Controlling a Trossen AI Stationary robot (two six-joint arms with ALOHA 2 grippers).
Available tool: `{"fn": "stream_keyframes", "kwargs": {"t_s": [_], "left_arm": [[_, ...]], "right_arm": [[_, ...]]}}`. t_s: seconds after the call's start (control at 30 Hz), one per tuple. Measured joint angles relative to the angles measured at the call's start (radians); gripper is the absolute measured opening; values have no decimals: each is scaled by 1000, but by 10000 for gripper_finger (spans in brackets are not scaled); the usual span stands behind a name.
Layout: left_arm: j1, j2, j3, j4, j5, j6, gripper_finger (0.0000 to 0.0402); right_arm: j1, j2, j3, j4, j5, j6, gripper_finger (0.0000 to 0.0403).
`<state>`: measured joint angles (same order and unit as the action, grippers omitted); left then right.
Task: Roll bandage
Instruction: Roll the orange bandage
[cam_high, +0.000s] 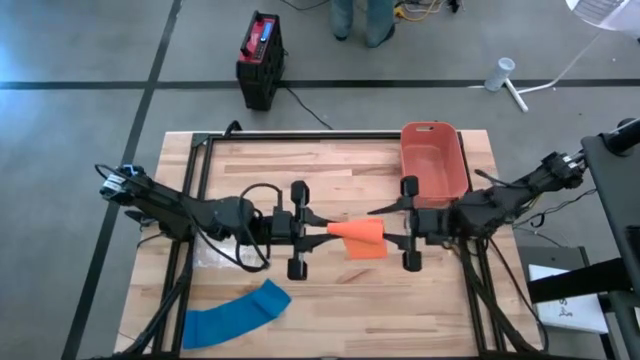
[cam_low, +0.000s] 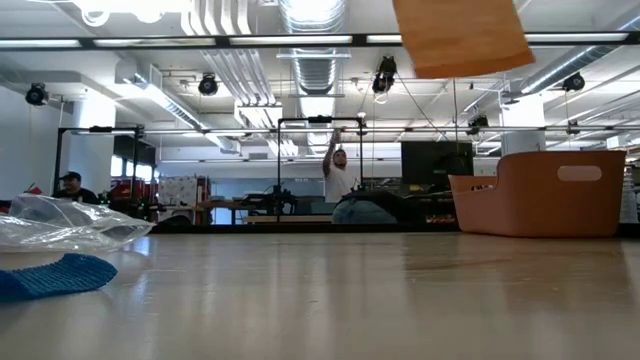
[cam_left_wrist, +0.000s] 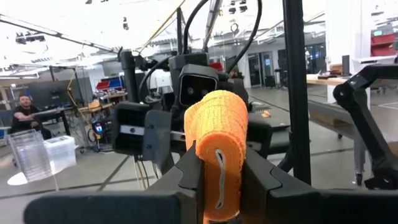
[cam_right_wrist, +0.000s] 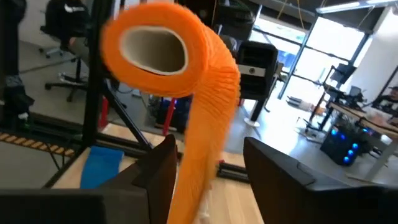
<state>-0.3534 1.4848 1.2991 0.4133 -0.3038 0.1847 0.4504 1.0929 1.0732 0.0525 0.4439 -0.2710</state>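
**Orange bandage held in mid-air between the two grippers**

In the high view the two arms are meeting over the middle of the table. The left gripper is reaching in from nine o'clock and the right gripper from three o'clock, with the orange bandage hanging between them, above the wood rather than lying on it.

The left wrist view is showing the left gripper's fingers clamped on either side of the orange bandage roll, which is lying level between them, its pinched end facing the camera. In the right wrist view the right gripper's fingers are standing apart: the rolled end of the bandage, with its pale hollow core, is hanging in front of them and a strip is trailing down through the gap. Whether either finger is touching that strip cannot be told.

A blue bandage is lying flat near the table's seven o'clock corner, well apart from the grippers. A red-orange bin is sitting at about two o'clock, near the right arm. A clear plastic bag is resting on the table just beside the blue bandage in the low view.
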Motion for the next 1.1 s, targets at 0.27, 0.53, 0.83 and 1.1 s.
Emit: {"fn": "stream_keyframes", "kwargs": {"t_s": [0.27, 0.53, 0.83, 1.1], "left_arm": [[0, 5, 0, 47, -2, -57, 50], [6, 5, 0, 112, -58, -108, 50], [22, 5, 0, 163, -187, -98, 50], [25, 5, -2, 113, -211, 45, 50]], "right_arm": [[-39, 8, 4, -19, 1, -14, 78], [-56, 16, 4, -70, 95, -54, 5], [-62, 29, 2, -197, 133, 50, 3], [-60, 9, 15, -200, 100, 53, 24]]}}
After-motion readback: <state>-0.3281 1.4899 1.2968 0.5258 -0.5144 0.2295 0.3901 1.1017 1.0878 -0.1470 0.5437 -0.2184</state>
